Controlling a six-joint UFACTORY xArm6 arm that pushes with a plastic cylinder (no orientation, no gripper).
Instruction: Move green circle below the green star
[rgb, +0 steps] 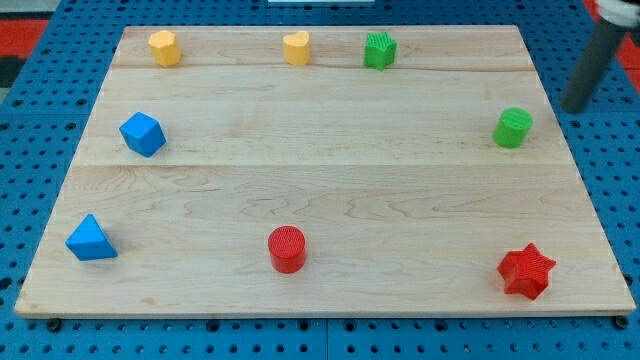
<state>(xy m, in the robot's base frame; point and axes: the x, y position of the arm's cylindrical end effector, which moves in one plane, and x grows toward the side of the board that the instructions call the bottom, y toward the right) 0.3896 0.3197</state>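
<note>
My tip (576, 107), bare and touching nothing, sits right of the green circle (512, 128); an off-centre push could miss the green star (379, 50).

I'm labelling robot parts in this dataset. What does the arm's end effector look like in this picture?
Only the rod shows, at the view's top right: a straight, smooth, dark grey cylinder, blurred, under a pale whitish part with a hint of red at the frame's edge. My tip ends bluntly. No cables or markings are visible.

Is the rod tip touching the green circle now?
Apart. The camera view shows my tip up-right of the green circle, with bare surface between them.
</note>
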